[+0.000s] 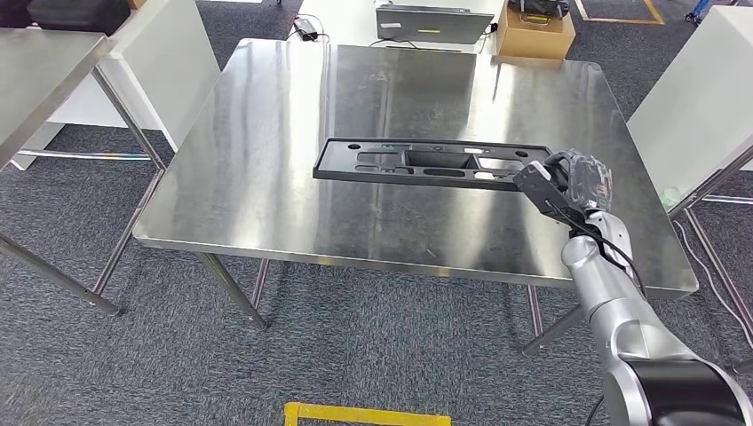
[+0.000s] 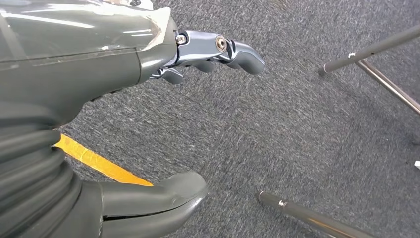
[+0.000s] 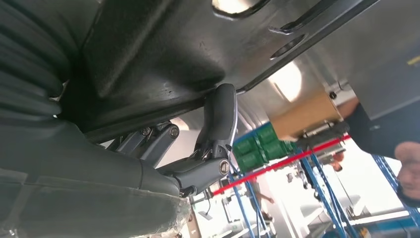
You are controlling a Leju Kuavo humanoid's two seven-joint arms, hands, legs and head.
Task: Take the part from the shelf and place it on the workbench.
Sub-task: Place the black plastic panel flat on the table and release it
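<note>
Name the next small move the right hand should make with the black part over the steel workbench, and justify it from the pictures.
Probably lower it and let go. The right hand grips one end of the black part, which stretches flat above the middle of the workbench; whether it already touches the surface is unclear. In the right wrist view the fingers wrap its edge. The left hand hangs free over the carpet.

Workbench (image 1: pixel 266 177): stainless steel top, square, on slim metal legs, standing on grey carpet (image 1: pixel 373 346). Contents: one long black plastic part (image 1: pixel 426 163) with cut-outs, lying flat across the middle toward 3 o'clock, its 3 o'clock end gripped by the right hand (image 1: pixel 568 182).
</note>
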